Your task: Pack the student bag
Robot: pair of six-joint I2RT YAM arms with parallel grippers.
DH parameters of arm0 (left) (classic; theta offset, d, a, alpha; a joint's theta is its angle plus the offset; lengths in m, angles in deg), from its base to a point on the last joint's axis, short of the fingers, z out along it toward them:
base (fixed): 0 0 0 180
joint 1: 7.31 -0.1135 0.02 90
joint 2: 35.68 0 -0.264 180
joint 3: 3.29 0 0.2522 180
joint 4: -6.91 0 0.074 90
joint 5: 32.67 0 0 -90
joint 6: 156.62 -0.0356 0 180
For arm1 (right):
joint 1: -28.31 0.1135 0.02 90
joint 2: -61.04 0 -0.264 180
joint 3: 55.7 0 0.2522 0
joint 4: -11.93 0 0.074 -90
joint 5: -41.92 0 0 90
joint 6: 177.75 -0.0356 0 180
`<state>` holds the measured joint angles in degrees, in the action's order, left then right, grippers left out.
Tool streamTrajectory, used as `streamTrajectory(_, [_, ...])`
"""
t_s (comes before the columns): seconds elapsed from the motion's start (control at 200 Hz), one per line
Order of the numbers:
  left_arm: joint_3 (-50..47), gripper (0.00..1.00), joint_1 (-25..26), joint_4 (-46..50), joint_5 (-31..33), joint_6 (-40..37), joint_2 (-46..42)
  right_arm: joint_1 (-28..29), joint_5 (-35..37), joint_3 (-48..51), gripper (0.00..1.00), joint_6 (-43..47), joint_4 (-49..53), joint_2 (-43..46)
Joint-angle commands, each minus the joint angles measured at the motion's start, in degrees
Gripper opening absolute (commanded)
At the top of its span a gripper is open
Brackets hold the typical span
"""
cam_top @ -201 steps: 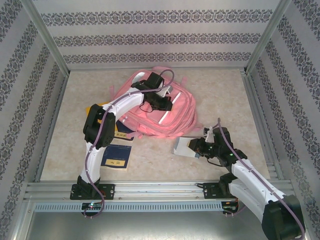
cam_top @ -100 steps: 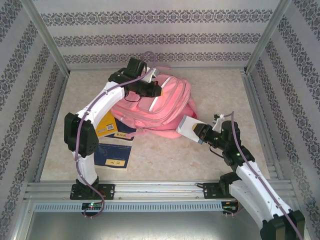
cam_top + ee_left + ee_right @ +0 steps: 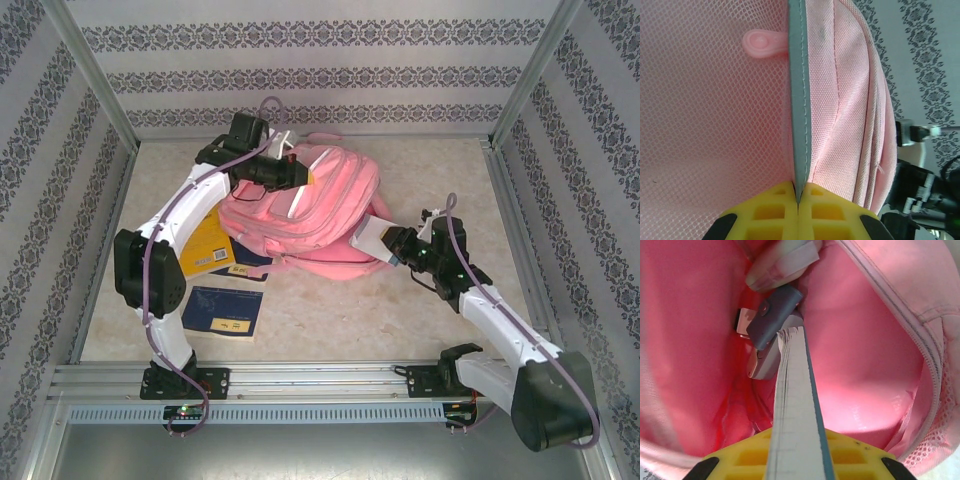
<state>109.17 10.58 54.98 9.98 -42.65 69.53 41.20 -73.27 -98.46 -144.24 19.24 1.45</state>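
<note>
Your left gripper (image 3: 798, 192) is clamped on the grey trim (image 3: 798, 100) of the large pink fabric student bag (image 3: 330, 205). Your right gripper (image 3: 796, 442) grips a thin blue-covered book (image 3: 792, 390) inside the bag, beside a slate snap pouch (image 3: 772, 317).

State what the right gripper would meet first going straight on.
Likely the grey-blue pouch inside the student bag; the book held by the right gripper would touch first, depth unclear.

The pink student bag (image 3: 330, 205) lies slumped on the tabletop (image 3: 450, 170) toward the far middle, its grey-trimmed mesh edge lifted at the far left, its mouth open toward the right, showing pink lining inside.
</note>
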Motion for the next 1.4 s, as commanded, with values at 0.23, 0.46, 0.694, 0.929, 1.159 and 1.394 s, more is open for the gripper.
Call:
streamTrajectory(0.23, [7.5,0.00,-1.3,-1.2,-5.1,2.7,-3.1,0.9,0.7,-1.9,0.03,3.2,-6.3,-5.9])
streamTrajectory(0.46, [13.1,0.00,-1.6,3.9,-6.1,1.2,-1.4,1.0,-4.1,-2.9,0.03,-0.4,-14.5,-9.1])
streamTrajectory(0.694, [14.7,0.00,-1.6,5.1,-7.0,1.0,-0.3,3.4,-9.1,-9.1,0.04,-8.6,-26.7,-15.8])
streamTrajectory(0.929, [14.6,0.00,-1.7,5.6,-7.4,-0.2,0.3,9.1,-9.4,-18.2,0.04,-12.0,-30.0,-27.9])
streamTrajectory(1.159, [14.6,0.00,-1.7,3.7,-9.2,1.0,0.5,13.1,-4.8,-20.9,0.04,-13.3,-34.5,-36.4])
streamTrajectory(1.394, [14.5,0.00,-1.8,1.0,-11.2,3.5,1.0,16.9,-4.1,-29.5,0.07,-13.1,-36.9,-47.0])
